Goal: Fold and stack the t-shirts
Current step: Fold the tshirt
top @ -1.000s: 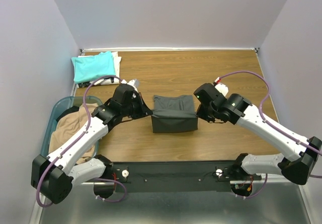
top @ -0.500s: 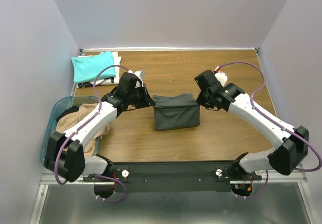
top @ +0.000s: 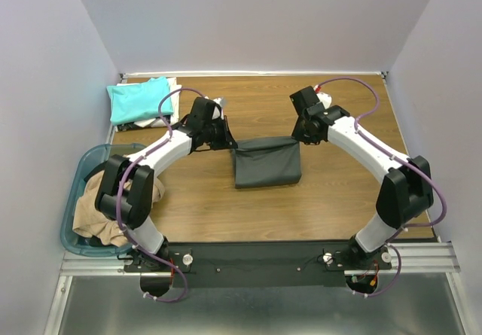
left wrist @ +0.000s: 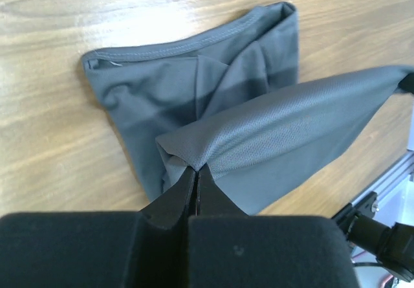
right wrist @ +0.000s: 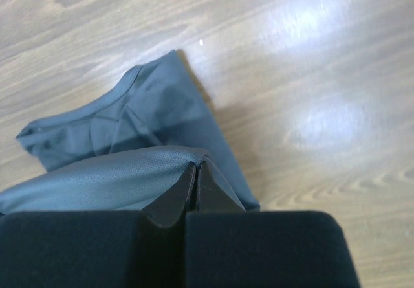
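The dark grey t-shirt (top: 266, 165) lies partly folded in the middle of the table. My left gripper (top: 228, 143) is shut on its upper left corner, and my right gripper (top: 297, 138) is shut on its upper right corner. The held edge is lifted and stretched between them. In the left wrist view my gripper (left wrist: 196, 169) pinches the grey cloth (left wrist: 259, 139). In the right wrist view my gripper (right wrist: 196, 165) pinches the grey cloth (right wrist: 97, 178) too. The teal t-shirt (top: 139, 98) lies folded on the white t-shirt (top: 175, 94) at the far left. The tan t-shirt (top: 105, 207) lies in the basket.
The blue-green plastic basket (top: 80, 178) stands at the near left edge of the table (top: 354, 184). White walls close the table on three sides. A metal rail (top: 301, 263) runs along the near edge by the arm bases.
Both grippers have moved away from the bases toward the far side, carrying the lifted edge of the grey shirt over the rest of it. The shirt's bundle has shifted slightly right.
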